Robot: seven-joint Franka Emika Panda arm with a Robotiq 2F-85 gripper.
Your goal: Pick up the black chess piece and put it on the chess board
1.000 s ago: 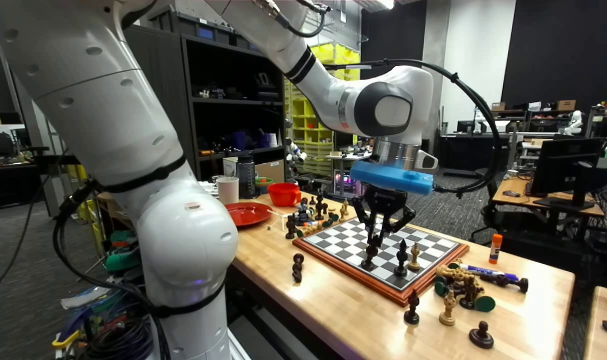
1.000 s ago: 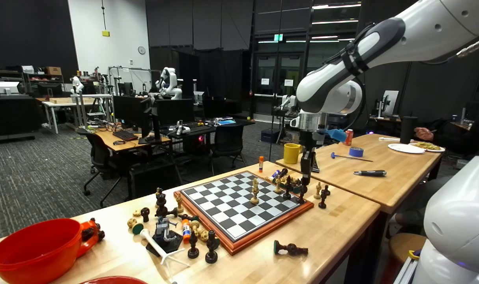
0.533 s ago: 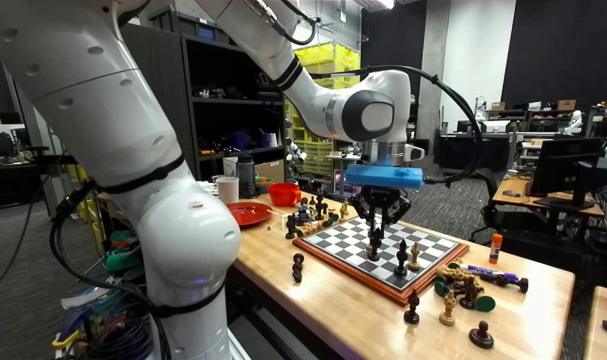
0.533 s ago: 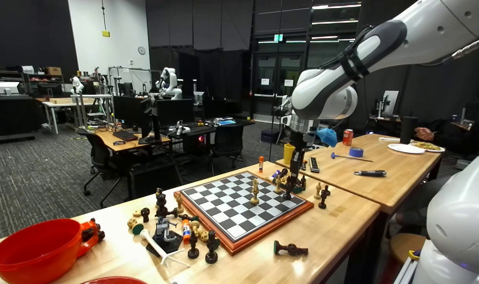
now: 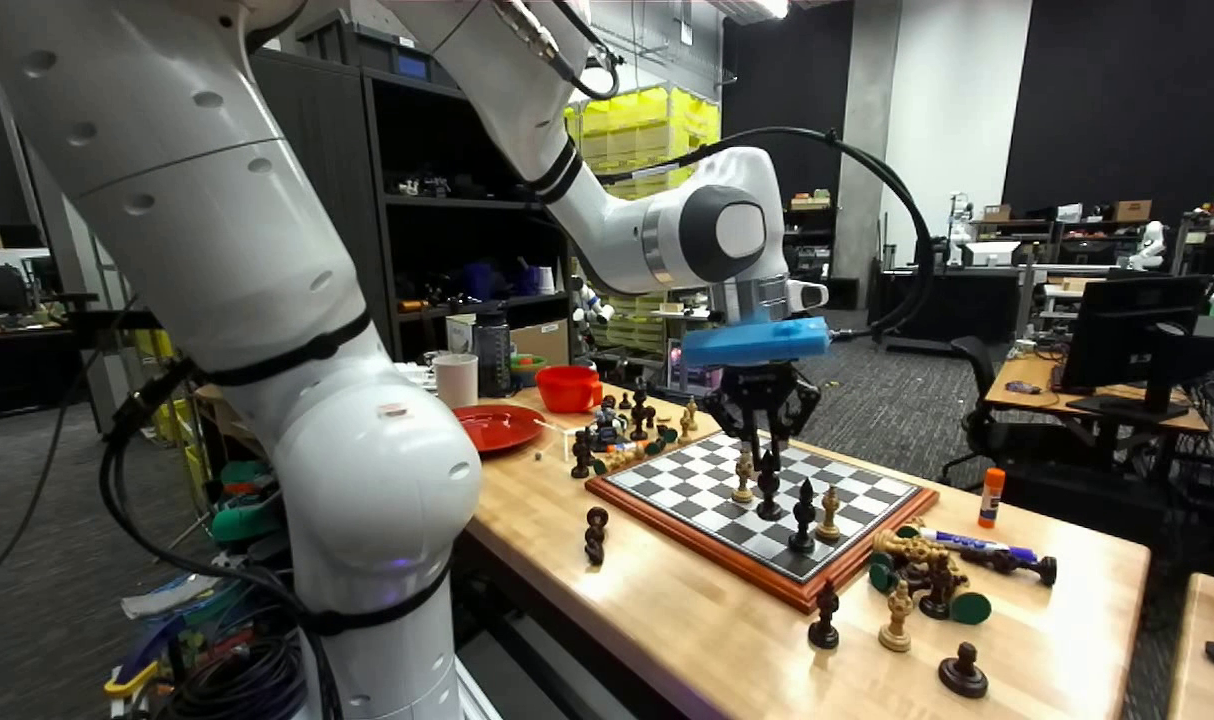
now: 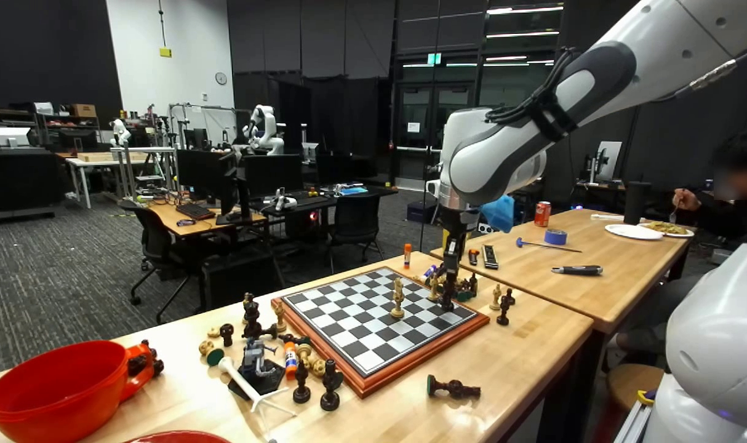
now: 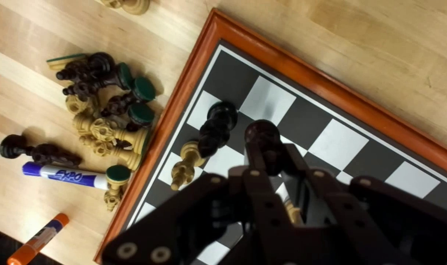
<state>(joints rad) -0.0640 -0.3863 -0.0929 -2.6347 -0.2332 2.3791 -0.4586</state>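
Fingers (image 7: 256, 172), narrow, clasping one black chess piece (image 5: 768, 492) over the chess board (image 6: 349, 320): best lowered plumb, clear of the pointed-top dark chessman (image 5: 802, 520), released once base-flat.

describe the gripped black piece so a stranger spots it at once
Find the checkered, reddish-rimmed chess board. Over it, near one corner, hangs the gripper. The black chess piece is the one it clasps, whereas the other black piece on that board stands free.
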